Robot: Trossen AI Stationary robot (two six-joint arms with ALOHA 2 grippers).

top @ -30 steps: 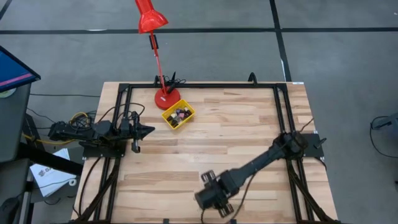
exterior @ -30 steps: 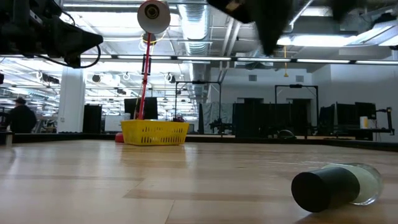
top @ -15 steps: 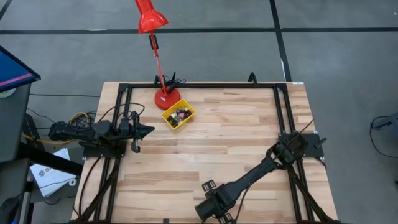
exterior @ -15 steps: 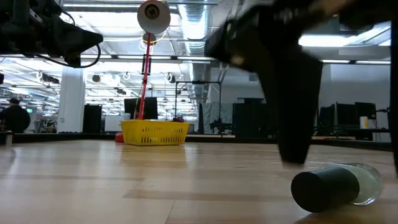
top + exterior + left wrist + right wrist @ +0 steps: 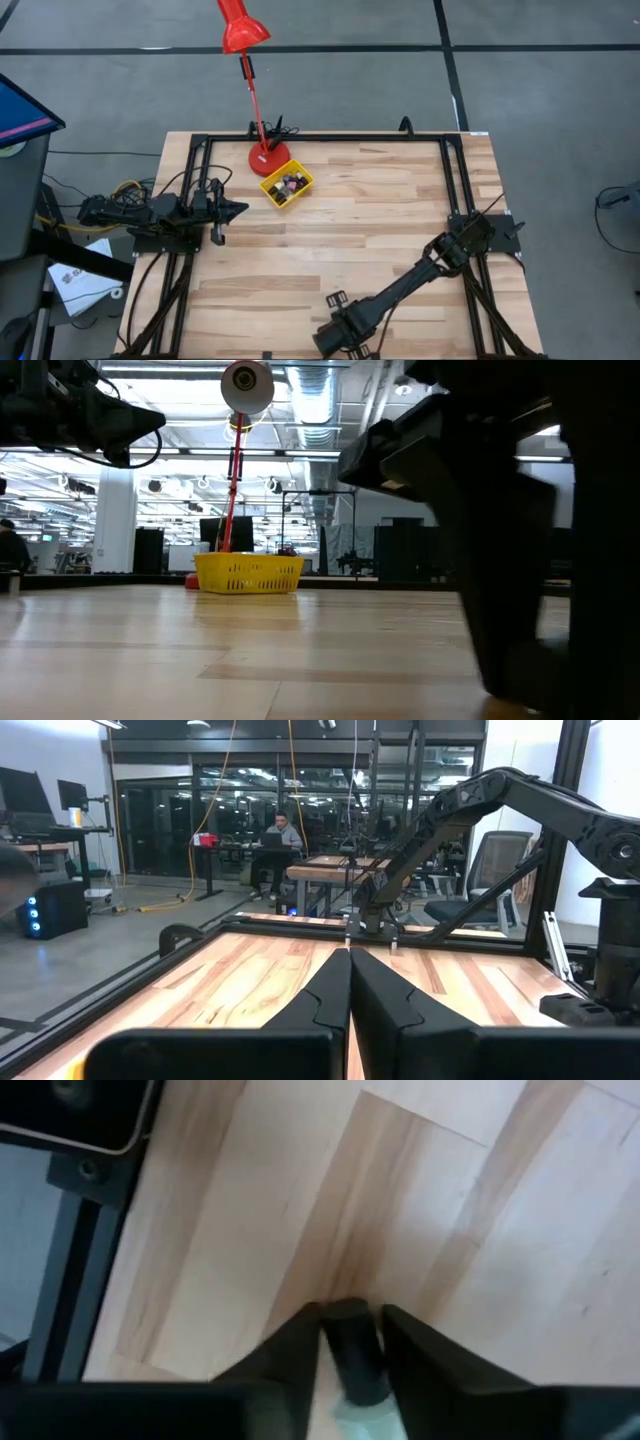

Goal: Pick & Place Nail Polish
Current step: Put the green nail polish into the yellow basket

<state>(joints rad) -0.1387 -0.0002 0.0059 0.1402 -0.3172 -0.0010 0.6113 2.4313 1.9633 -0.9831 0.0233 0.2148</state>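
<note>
I have the right gripper [image 5: 345, 1342] down at the near edge of the table [image 5: 380, 215], and in its wrist view the bottle [image 5: 352, 1352] lies on its side between the two fingers [image 5: 290, 1350], dark cap pointing forward. The jaws stand open, one on each side of it, not yet pressing. In the low view the gripper fills the right side and hides the bottle.

To do this well I would check that the fingers reach table level, centre them so both pads meet the bottle together, then close slowly. It is round and lying down, so I judge an uneven squeeze could roll or squirt it forward. I would grip nearer the body than the cap tip, and lift straight up before swinging away.

Farther off, the yellow tray [image 5: 286, 186] sits by the red lamp [image 5: 268, 158] base, with other bottles inside. It is well apart from here, so I want a firm hold.

The left gripper [image 5: 349, 982] rests at the left edge, jaws closed on nothing.
</note>
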